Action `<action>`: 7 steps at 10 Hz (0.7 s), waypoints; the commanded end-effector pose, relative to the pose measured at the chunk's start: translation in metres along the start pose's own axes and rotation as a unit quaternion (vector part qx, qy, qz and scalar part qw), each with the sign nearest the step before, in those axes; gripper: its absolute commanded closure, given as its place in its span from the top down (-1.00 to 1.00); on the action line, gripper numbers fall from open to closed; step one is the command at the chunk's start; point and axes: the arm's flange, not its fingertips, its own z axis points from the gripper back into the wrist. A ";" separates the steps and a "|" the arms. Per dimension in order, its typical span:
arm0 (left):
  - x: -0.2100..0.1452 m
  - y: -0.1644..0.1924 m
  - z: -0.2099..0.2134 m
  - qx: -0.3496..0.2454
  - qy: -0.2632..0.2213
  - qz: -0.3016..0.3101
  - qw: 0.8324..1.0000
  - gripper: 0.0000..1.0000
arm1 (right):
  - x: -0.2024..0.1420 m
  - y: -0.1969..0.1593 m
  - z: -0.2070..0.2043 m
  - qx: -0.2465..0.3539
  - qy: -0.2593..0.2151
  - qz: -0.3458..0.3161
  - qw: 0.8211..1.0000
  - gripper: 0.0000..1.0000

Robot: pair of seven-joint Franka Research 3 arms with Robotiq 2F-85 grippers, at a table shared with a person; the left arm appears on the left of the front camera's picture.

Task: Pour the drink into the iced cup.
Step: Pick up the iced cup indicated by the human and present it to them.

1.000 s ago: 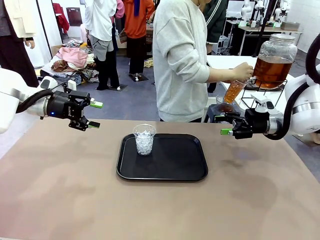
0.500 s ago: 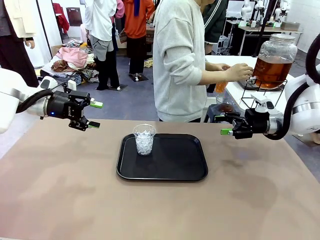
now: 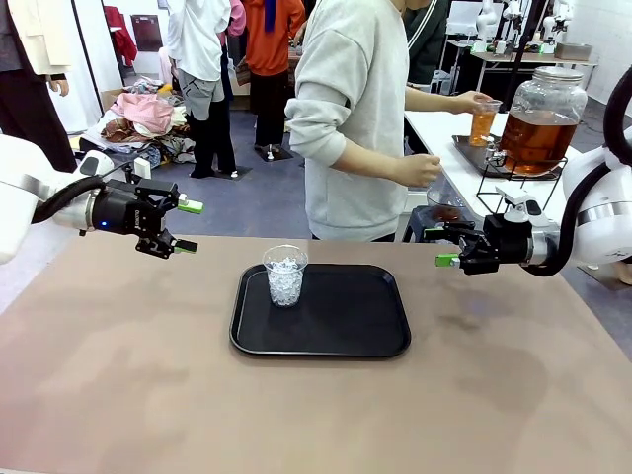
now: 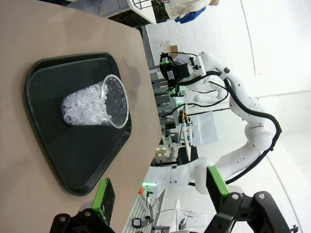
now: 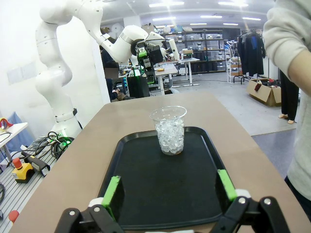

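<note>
The iced cup (image 3: 284,275), clear plastic filled with ice cubes, stands upright at the left of a black tray (image 3: 346,331). The drink (image 3: 483,123), amber liquid in a clear cup, is held up in the person's hand beside a big glass dispenser jar (image 3: 539,120) at the back right. My left gripper (image 3: 188,226) hovers open left of the tray, and my right gripper (image 3: 440,247) hovers open to its right; both are empty. The left wrist view has the iced cup (image 4: 92,104) sideways beyond the open left gripper (image 4: 158,191). In the right wrist view, the iced cup (image 5: 169,130) stands ahead of the open right gripper (image 5: 170,191).
The person in a grey sweatshirt (image 3: 346,109) stands at the table's far edge, one hand (image 3: 420,170) hanging loose near my right gripper. The dispenser jar sits on a wire stand on a white side table (image 3: 444,133). The brown tabletop (image 3: 296,415) stretches wide in front of the tray.
The person has taken the filled cup from under the dispenser's tap and raised it higher beside the jar, turning the body. Neither arm has moved and both grippers stay open.
</note>
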 end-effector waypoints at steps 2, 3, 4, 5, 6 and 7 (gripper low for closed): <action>-0.001 -0.001 0.001 -0.001 -0.001 0.000 1.000 1.00 | 0.004 -0.003 -0.001 0.001 0.001 0.005 1.000 1.00; -0.001 -0.001 0.001 -0.001 -0.001 0.000 1.000 1.00 | 0.004 -0.003 -0.001 0.001 0.001 0.005 1.000 1.00; -0.001 -0.001 0.001 -0.001 -0.001 0.000 1.000 1.00 | 0.004 -0.003 -0.001 0.001 0.001 0.005 1.000 1.00; -0.001 -0.001 0.001 -0.001 -0.001 0.000 1.000 1.00 | 0.004 -0.003 -0.001 0.001 0.001 0.005 1.000 1.00; -0.001 -0.001 0.001 -0.001 -0.001 0.000 1.000 1.00 | 0.004 -0.003 -0.001 0.001 0.001 0.005 1.000 1.00; -0.001 -0.001 0.001 -0.001 -0.001 0.000 1.000 1.00 | 0.004 -0.003 -0.001 0.001 0.001 0.005 1.000 1.00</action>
